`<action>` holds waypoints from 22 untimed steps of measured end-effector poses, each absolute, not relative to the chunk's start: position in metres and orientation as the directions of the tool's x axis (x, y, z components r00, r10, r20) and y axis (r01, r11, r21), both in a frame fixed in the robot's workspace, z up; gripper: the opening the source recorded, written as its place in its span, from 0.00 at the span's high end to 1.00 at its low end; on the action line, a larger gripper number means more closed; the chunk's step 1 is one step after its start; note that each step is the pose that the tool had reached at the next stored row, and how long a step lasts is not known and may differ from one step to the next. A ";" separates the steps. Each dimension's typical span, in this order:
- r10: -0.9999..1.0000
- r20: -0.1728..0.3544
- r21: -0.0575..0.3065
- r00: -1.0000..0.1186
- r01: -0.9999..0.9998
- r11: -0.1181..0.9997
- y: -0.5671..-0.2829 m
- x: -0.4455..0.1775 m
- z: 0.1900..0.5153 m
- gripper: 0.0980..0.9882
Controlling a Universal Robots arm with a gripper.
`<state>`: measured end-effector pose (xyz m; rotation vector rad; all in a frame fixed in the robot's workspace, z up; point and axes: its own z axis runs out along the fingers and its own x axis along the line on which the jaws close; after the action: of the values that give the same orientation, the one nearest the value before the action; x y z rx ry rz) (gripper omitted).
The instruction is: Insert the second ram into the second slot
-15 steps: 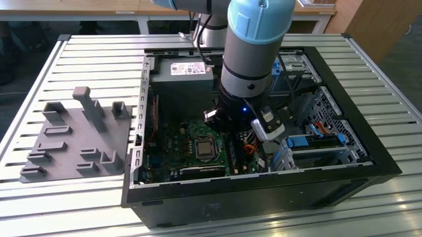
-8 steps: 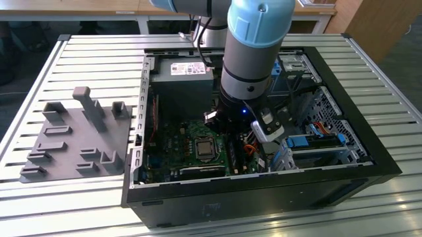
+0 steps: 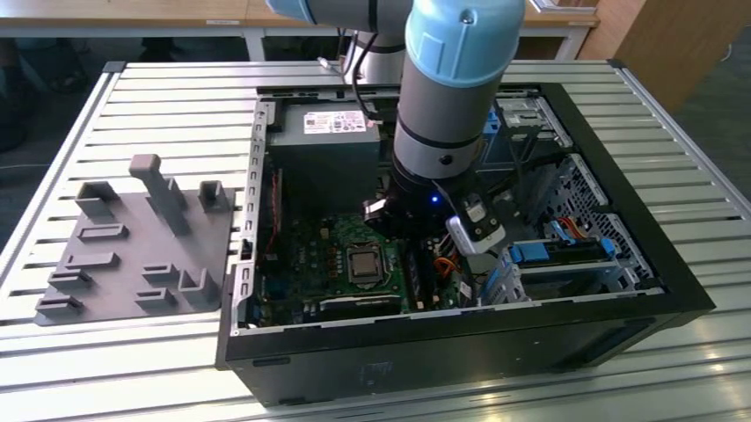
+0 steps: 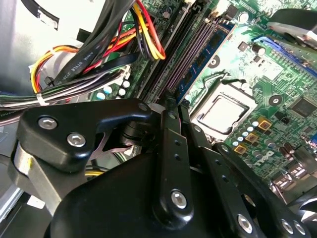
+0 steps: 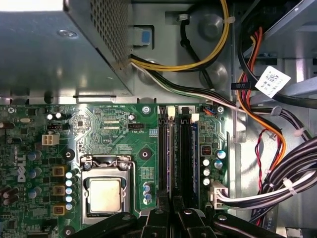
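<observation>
Ram stick [image 4: 200, 67]: upright on motherboard [image 4: 247, 54], gripper [image 4: 170, 105] jaws together at its end. Exterior view: processor socket [image 3: 364, 264] at gripper's 9 o'clock, drive cage [image 3: 561, 255] close at 3.

Motherboard [image 3: 332, 257] inside the case [image 3: 446, 362]; fixture plate [image 3: 123, 257] beside it on the table [image 3: 176, 97]

We see a pale slatted metal table [image 3: 176, 97] (ribs running side to side). On it sit an open black computer case [image 3: 470, 352] and, at the exterior view's left, a grey pegged fixture plate [image 3: 129, 255].
</observation>
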<state>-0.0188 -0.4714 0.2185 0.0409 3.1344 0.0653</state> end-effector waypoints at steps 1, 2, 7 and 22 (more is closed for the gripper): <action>0.028 -0.006 0.042 -1.000 0.028 0.999 -0.471 -0.018 0.218 0.95; 0.029 -0.006 0.042 -1.000 0.029 0.999 -0.471 -0.018 0.218 0.95; 0.031 -0.006 0.042 -1.000 0.031 0.999 -0.471 -0.018 0.218 0.95; 0.030 -0.006 0.042 -1.000 0.030 0.999 -0.471 -0.016 0.216 0.95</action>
<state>-0.0162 -0.4707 0.2158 0.0476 3.1342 0.0655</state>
